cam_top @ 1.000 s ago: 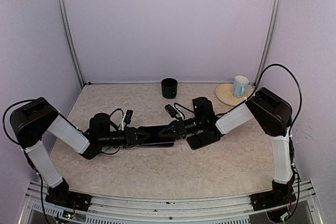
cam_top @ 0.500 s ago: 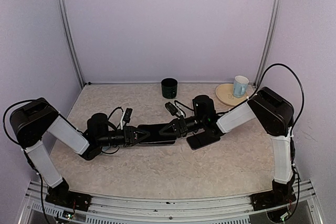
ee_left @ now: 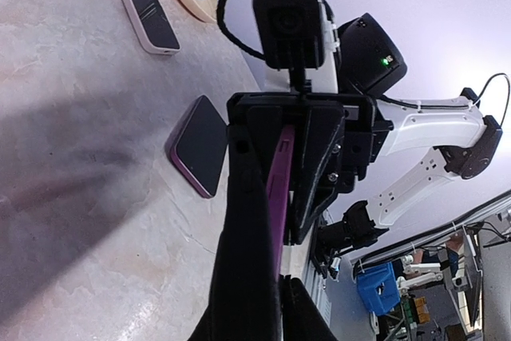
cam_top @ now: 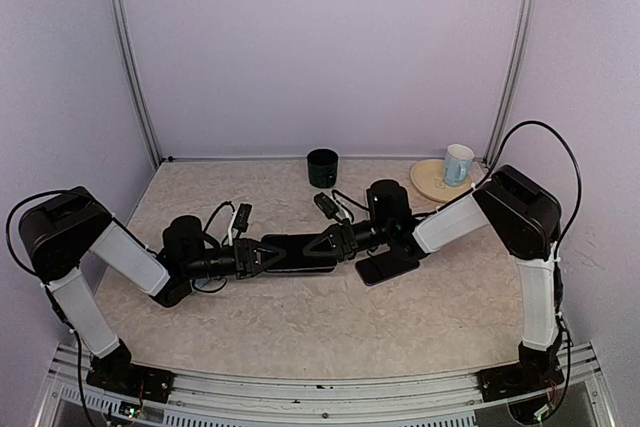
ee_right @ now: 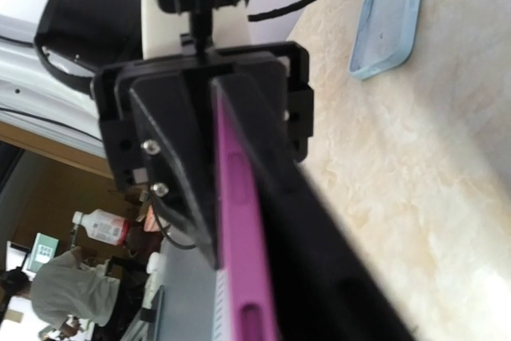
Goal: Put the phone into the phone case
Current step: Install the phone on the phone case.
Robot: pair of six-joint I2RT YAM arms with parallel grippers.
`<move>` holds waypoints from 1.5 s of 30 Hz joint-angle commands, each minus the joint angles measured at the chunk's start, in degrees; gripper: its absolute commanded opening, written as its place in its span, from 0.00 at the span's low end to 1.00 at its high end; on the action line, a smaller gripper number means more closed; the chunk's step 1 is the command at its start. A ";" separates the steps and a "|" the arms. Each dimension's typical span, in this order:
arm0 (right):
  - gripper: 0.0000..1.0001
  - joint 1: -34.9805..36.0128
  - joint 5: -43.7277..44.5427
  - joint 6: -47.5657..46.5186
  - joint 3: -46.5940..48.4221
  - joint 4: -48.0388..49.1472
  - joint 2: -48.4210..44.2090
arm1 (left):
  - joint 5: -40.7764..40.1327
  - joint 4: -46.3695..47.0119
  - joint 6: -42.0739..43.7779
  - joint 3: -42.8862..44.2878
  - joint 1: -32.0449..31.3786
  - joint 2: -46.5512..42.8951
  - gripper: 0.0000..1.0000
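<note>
— What are they holding there, in the middle of the table (cam_top: 300, 332)?

— The phone (cam_top: 298, 252), a dark slab, with the purple case (ee_left: 277, 185) flat against one face. The left end effector (cam_top: 268, 258) pinches one end of the case and the right end effector (cam_top: 322, 244) pinches the other, nose to nose. The pair seems to hang well above the table.

— Is the phone in the case, then?

— I can't tell. From the wrists I see a purple edge beside a black one, but not whether the corners are seated.

— So what could go wrong?

— If one corner sits proud and they squeeze on, I'd expect the case to bow and spit the phone out. If either grip loosens too soon, that end drops and the slab twists in the other. The two also stand very close, so a small push inward could knock fingers together.

— And behind them?

— Another phone (cam_top: 392, 267) lies just past the right end effector, close enough to catch a fall. Further back are a black cup (cam_top: 322, 167) and a mug (cam_top: 459, 162) on a plate (cam_top: 425, 185), well clear.
</note>
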 commanded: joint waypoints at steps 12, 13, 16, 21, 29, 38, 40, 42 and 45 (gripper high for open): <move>0.32 0.73 5.29 -1.25 0.18 -6.90 -2.61 | 3.61 11.74 0.30 -0.21 -1.32 -0.35 0.00; 0.33 0.60 5.38 -1.68 0.33 -7.91 -2.68 | 3.37 11.35 0.42 -0.23 -1.26 -0.45 0.00; 0.35 0.24 5.46 -2.68 0.37 -9.86 -3.01 | 2.21 9.57 1.43 -0.48 -1.08 -1.10 0.00; 0.37 -0.26 5.78 -5.22 0.14 -14.19 -4.82 | 0.54 7.03 3.52 -1.48 -0.58 -3.49 0.00; 0.39 -1.11 6.77 -10.81 0.33 -22.40 -7.99 | 0.01 6.11 4.32 -2.51 0.46 -6.50 0.00; 0.42 -2.34 6.89 -14.28 -1.81 -26.66 -12.58 | -0.33 2.98 6.33 -2.61 0.55 -10.18 0.00; 0.42 -2.72 6.97 -15.51 -2.38 -28.05 -14.08 | -0.26 2.23 6.90 -2.61 0.55 -11.08 0.00; 0.43 -3.16 6.97 -16.65 -2.78 -29.19 -15.44 | -0.13 1.66 7.49 -2.61 0.61 -11.94 0.00; 0.44 -3.90 6.44 -17.78 -3.65 -30.12 -17.23 | 0.29 1.02 8.13 -2.58 0.63 -13.09 0.00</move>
